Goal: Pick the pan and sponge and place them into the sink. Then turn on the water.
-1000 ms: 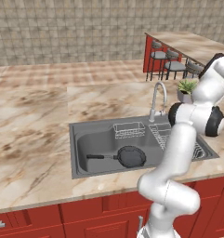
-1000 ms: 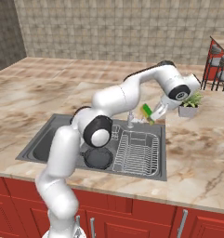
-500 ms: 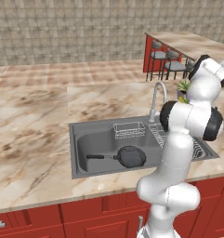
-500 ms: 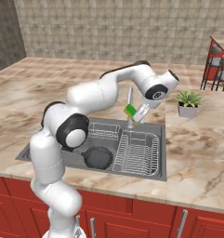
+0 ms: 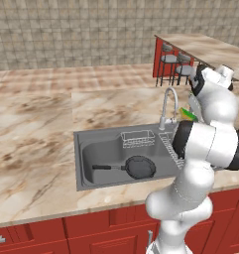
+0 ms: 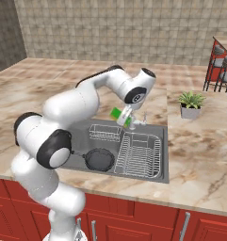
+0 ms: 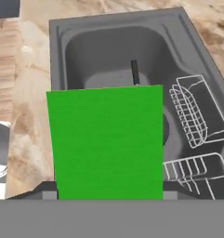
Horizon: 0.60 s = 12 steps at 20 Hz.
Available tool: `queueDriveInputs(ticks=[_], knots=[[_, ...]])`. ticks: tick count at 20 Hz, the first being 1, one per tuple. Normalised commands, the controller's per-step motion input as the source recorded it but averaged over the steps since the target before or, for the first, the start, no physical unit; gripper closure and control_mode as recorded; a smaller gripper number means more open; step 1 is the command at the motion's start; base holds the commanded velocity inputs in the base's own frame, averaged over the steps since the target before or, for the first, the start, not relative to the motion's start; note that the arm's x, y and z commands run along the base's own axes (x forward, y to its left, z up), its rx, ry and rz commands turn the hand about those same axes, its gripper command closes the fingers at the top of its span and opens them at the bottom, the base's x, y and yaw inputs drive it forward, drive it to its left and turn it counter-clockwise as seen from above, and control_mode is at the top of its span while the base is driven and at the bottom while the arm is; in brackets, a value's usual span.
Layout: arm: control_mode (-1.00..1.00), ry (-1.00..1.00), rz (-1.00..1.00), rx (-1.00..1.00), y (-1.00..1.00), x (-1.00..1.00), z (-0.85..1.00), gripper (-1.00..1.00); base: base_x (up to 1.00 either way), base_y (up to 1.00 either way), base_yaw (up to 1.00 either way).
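Gripper: mine, clamped across the sponge, which I hold in the air.
Change: over the last second I have swung the sponge from beside the potted plant to above the sink.
Pan: already flat on the basin floor.
Meaning: I judge the release comes next.
Faucet: beyond, no water seen.
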Motion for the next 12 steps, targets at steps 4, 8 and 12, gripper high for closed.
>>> queueDriveInputs(ticks=[4, 8, 12], knots=[[-1.0, -0.01, 0.0, -0.19, 0.48, -0.13, 0.04, 1.0, 0.0, 0.0, 0.0], [-1.0, 0.01, 0.0, -0.2, 0.48, -0.02, 0.06, 1.0, 0.0, 0.0, 0.0], [-1.0, 0.03, 0.0, -0.21, 0.47, 0.0, 0.07, 1.0, 0.0, 0.0, 0.0]])
